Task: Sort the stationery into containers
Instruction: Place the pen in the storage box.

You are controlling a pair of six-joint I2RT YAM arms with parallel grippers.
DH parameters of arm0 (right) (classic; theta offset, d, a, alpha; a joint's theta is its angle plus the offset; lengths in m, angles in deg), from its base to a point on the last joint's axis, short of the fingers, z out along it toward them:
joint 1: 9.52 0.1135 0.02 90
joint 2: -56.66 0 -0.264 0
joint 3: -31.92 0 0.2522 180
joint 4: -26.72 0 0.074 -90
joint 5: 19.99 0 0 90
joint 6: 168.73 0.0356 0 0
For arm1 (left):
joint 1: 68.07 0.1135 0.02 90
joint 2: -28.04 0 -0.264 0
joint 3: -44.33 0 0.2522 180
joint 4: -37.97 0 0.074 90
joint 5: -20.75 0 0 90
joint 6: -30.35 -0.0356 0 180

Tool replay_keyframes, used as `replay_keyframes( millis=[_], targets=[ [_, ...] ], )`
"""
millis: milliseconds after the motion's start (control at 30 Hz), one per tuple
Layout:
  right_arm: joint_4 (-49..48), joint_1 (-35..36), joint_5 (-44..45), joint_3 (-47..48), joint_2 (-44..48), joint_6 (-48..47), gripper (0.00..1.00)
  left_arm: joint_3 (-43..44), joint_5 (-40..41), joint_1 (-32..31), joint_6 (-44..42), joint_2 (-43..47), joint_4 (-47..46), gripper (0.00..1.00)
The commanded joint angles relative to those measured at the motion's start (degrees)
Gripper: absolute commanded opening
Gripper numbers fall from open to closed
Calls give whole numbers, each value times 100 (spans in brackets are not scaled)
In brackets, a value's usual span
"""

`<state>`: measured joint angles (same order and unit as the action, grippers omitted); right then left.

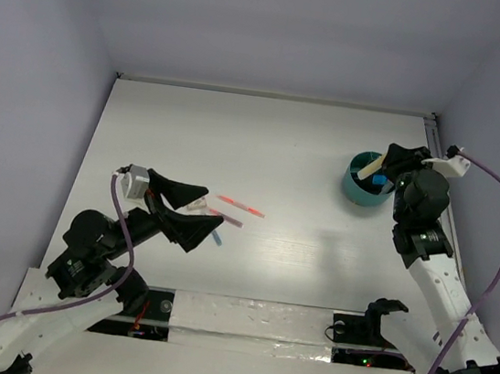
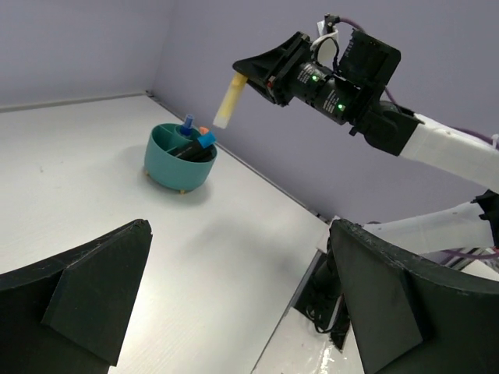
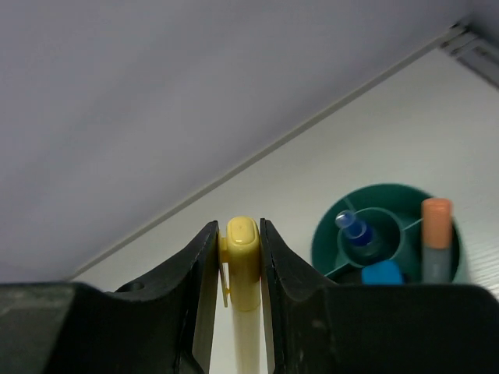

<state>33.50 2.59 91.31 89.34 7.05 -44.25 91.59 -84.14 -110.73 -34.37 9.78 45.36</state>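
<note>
- The left gripper [image 1: 209,210] is seen at about 8 o'clock above the surface [image 1: 311,140], nearest the arm bases. Its jaws are spread wide and nothing is held between them.
- Well below those jaws, a few loose pieces of stationery lie on the surface: a pink pen [image 1: 240,206], a second pinkish one [image 1: 226,218] and a short blue piece [image 1: 217,237]. None of them is touched by the jaws.
- Farther off, at about 2 o'clock, the teal cup [image 1: 356,190] stands upright. A blue pen [image 3: 352,227], an orange marker [image 3: 436,234] and a blue-capped piece [image 3: 381,273] are already lodged in its compartments.
- The right gripper [image 3: 238,241] is clamped on a yellow highlighter [image 3: 242,257], which is held above the cup and clear of its rim.
- The step in hand is judged to be the drop-off of the highlighter.
- For the next move, the tip would have to be lined up over a free compartment and lowered between the dividers before the jaws are parted. The loose pens at 8 o'clock could then be taken up by the left arm.
</note>
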Motion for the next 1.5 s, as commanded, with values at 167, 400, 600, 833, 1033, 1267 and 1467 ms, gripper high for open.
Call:
replay_keyframes(
  millis=[167,400,600,833,1033,1267,1467],
  targets=[
    [-223,-201,2202,530,-330,-1793,0,403,829,3,-594,736,1261,99],
    [-471,-456,2563,617,-954,-2094,0,421,1050,3,-577,877,1463,99],
    [-751,-702,2528,705,-1577,-2296,0,394,901,3,-568,938,1455,99],
    [-1121,-808,2256,749,-2289,-2349,0,368,883,3,-559,1035,1446,99],
    [-1174,-860,2080,714,-2659,-2060,0,359,874,3,-559,983,1455,99],
    [-1279,-860,1913,591,-2941,-1787,0,377,874,3,-585,903,1455,99],
    [-1411,-860,1939,433,-3125,-1673,0,377,874,3,-594,859,1455,99]
  ],
)
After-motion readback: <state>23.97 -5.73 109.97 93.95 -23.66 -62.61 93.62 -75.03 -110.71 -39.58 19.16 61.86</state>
